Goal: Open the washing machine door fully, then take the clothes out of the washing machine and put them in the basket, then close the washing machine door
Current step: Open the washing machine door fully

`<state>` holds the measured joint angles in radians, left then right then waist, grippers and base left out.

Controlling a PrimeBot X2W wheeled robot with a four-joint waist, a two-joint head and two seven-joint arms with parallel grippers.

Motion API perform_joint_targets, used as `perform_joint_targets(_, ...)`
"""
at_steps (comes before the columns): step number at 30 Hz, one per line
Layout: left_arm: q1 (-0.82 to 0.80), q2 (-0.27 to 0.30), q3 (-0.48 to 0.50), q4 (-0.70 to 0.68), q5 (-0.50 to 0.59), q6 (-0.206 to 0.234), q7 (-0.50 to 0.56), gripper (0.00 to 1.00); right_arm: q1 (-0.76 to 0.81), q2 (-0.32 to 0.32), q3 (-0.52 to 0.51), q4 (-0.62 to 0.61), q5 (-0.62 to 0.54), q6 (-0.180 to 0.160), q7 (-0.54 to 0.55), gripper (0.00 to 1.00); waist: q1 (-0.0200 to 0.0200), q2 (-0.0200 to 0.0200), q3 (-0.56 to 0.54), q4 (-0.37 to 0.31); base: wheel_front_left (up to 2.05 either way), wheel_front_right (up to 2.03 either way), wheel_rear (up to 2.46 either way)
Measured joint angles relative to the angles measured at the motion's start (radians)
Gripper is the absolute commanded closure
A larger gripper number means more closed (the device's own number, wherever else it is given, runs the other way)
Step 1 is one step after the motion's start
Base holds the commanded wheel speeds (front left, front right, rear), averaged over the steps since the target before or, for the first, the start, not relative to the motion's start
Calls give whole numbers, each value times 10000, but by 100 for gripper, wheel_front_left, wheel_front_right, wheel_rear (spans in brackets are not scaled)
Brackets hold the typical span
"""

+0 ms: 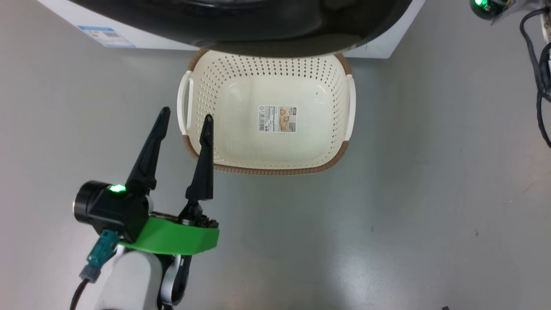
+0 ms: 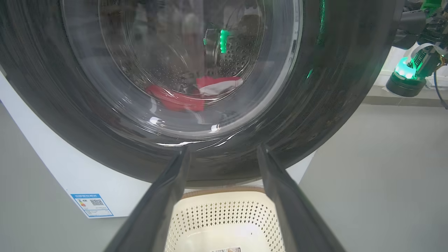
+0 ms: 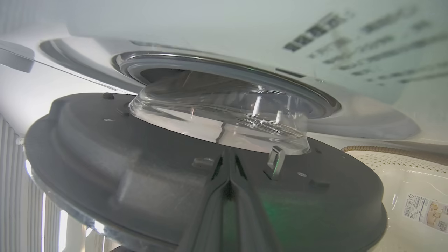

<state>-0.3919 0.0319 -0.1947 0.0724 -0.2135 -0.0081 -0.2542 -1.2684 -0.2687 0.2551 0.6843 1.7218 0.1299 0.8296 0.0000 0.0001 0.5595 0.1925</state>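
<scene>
In the head view we see the basket [image 1: 331, 107] standing empty on the grey floor [image 1: 430, 193] in the upper middle of the frame, with a paper label [image 1: 277, 119] on its bottom. The black rim of the washing machine door [image 1: 258, 26] hangs over the basket's far edge along the top of the frame. The white washing machine [image 1: 150, 39] shows behind it, with a blue label [image 1: 106, 36] at the upper left. Our left claw [image 1: 187, 114] rises from the lower left, its two fingers spread wide and holding nothing, the tips over the basket's left handle and rim. In the left wrist view the clothes [image 2: 175, 99] lie red and white in the drum [image 2: 238, 56], seen through the door's glass in the upper middle. In the right wrist view the door stands ajar, its grey inner face across the middle of the frame and its glass bowl [image 3: 224, 115] partly out of the grey gasket [image 3: 210, 66]. Our right claw [image 3: 229, 159] comes up from the bottom centre with its fingers pressed together and empty. Its tips are at the door's inner face, and we cannot tell whether they touch it. Black cables [image 1: 540, 64] run down the right edge of the head view.
</scene>
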Motion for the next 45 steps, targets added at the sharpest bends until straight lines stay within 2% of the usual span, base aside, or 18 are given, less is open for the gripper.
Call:
perform_joint_targets(18,353,2,420,98,29,-113,0,0,1042,610,614,251,-255,0,652,100,0,0,-875,-302,0,0,0)
perform_joint_targets(24,462,0,562,44,29,-113,0,0,1165,769,479,305,-537,0,-77,100,0,0,-967,-399,0,0,0)
perform_joint_targets(25,462,0,594,44,29,-111,0,0,1227,784,441,307,-573,0,-301,75,0,0,-957,-416,0,0,0)
perform_joint_targets(27,463,2,642,25,29,-100,0,0,1355,790,337,190,-709,0,-796,55,0,0,-927,-450,0,0,0)
perform_joint_targets(28,463,2,656,12,29,-100,0,0,1445,790,219,36,-828,0,-1170,8,0,0,-914,-471,0,0,0)
perform_joint_targets(29,463,2,665,8,29,-100,0,0,1546,777,90,-171,-980,0,-1534,0,0,0,-902,-492,0,0,0)
perform_joint_targets(32,463,2,696,6,29,-96,0,0,1972,635,-148,-865,-1488,0,-2648,0,0,0,-895,-571,0,0,0)
perform_joint_targets(37,465,2,825,-10,31,-88,-2,0,3095,228,-86,-2539,-2930,2,-5162,0,0,0,-936,-776,0,0,0)
perform_joint_targets(41,476,2,1005,-8,38,-90,-23,0,3866,-203,775,-3254,-4422,2,-7488,0,0,0,-945,-1018,0,0,0)
perform_joint_targets(42,477,2,1058,-6,107,-98,-25,0,4146,-499,1463,-3302,-5200,2,-8652,0,0,0,-959,-1135,0,0,0)
perform_joint_targets(45,480,2,1166,-4,107,-102,-25,0,4431,-729,2222,-2907,-6165,4,-10312,0,0,0,-1018,-1277,0,0,0)
